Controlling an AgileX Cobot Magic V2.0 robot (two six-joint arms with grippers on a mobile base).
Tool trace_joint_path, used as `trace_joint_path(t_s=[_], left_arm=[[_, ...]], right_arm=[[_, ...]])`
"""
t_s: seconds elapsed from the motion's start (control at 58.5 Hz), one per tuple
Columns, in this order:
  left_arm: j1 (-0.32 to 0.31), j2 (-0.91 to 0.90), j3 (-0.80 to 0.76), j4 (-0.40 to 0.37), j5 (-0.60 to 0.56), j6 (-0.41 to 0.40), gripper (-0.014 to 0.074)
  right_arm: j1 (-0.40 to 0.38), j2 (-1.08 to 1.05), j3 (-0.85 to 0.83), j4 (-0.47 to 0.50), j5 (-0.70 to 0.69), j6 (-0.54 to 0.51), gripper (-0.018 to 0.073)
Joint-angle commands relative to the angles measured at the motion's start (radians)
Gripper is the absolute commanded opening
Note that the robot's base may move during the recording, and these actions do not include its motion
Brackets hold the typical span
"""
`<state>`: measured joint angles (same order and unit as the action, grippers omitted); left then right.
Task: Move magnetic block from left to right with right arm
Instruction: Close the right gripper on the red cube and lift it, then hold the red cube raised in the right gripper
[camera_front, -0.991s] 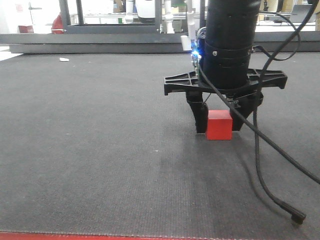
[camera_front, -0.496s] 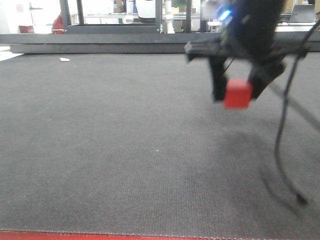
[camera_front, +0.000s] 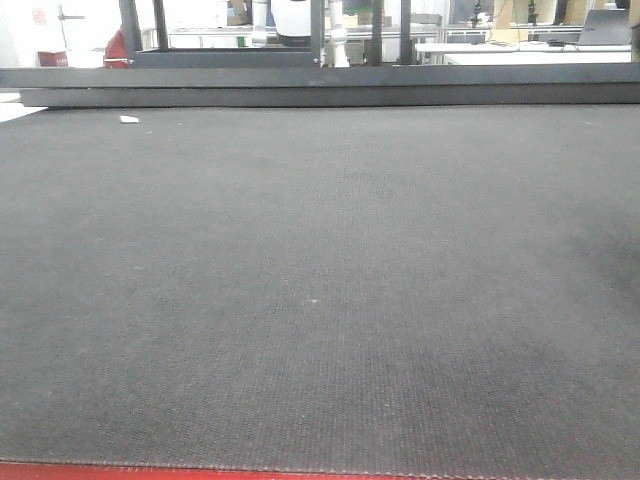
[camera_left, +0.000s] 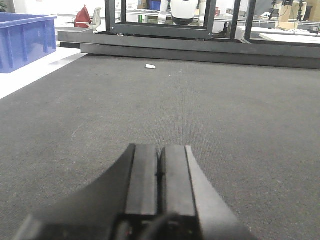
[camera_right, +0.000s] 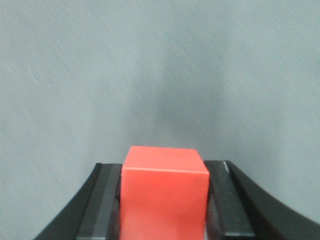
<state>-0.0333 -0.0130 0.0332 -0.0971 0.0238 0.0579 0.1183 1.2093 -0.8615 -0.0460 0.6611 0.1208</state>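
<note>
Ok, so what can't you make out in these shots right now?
Right wrist view: the small bright-red matte cube, gripped by the right gripper, is cut off by the bottom edge; the surface behind is blurred, so its height is unclear.
Front view: cube and both arms lie outside the frame; only the dark grey mat shows.
Left wrist view: the small white scrap on the mat is too small to identify.

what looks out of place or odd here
Only a small white scrap lies on the dark mat near its far edge, stray litter. Otherwise nothing stands out: the magnetic block sits square in the right tool.
</note>
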Motion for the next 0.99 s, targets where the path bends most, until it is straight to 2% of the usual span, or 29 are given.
trace_joint_path(t_s=[0.0, 0.188, 0.342, 0.701, 0.974], left_arm=[[-0.007, -0.013, 0.008, -0.005, -0.081, -0.006, -0.0126], [-0.007, -0.013, 0.008, -0.005, -0.081, -0.006, -0.0126], [-0.007, -0.013, 0.008, -0.005, -0.081, -0.006, -0.0126], [-0.007, -0.013, 0.008, -0.005, -0.081, -0.006, -0.0126], [-0.007, -0.013, 0.008, -0.005, -0.081, -0.006, -0.0126]], right_arm=[[-0.015, -0.121, 0.063, 0.014, -0.084, -0.05, 0.0224], [-0.013, -0.347, 0.227, 0.025, -0.107, -0.052, 0.0224], [-0.013, -0.544, 0.294, 0.024, -0.094, -0.052, 0.0224], [-0.013, -0.945, 0.298, 0.024, -0.065, -0.052, 0.0224], [-0.013, -1.015, 0.298, 0.024, -0.067, -0.052, 0.0224]])
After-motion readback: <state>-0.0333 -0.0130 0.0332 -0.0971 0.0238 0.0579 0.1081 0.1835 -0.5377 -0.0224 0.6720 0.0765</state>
